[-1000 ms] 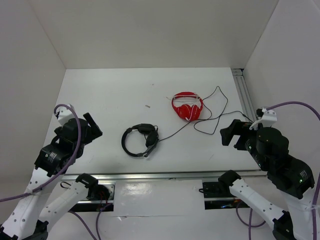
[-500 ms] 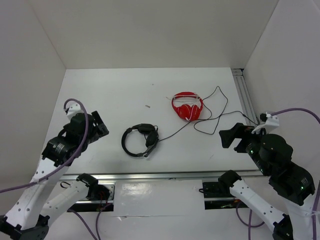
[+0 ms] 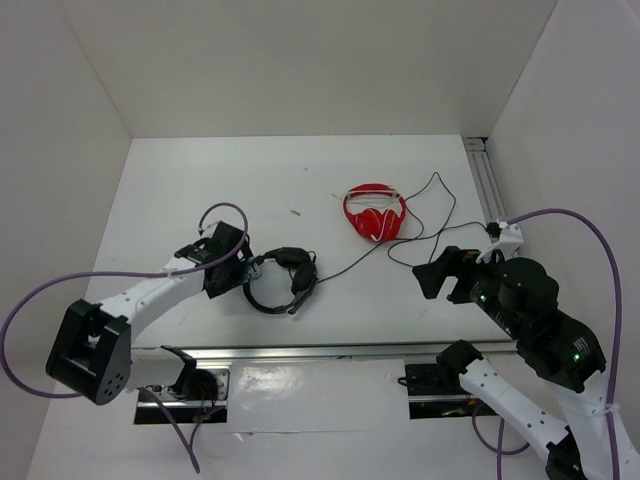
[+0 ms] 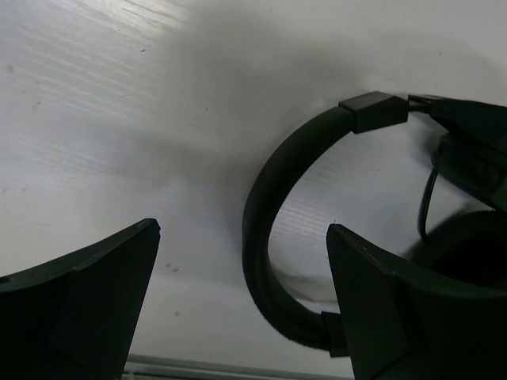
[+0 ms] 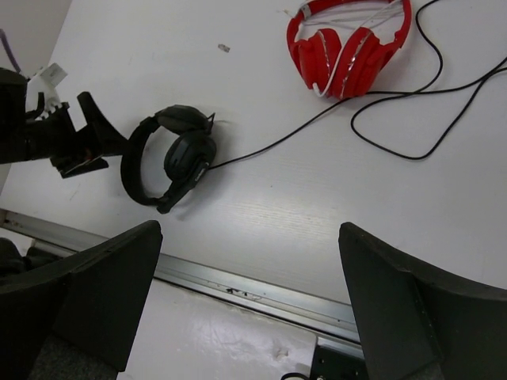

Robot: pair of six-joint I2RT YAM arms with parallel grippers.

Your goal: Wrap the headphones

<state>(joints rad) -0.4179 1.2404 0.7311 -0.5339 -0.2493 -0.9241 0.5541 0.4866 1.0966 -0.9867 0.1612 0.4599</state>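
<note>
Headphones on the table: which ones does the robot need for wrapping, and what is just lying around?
For the job:
- black headphones
- long black cable

Just lying about:
- red headphones
- small scrap

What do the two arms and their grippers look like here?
Both the left arm and right arm have white links with black joint housings. A purple cable loops along each. Small green lights glow on the right. The fingers are black, broad wedges.
</note>
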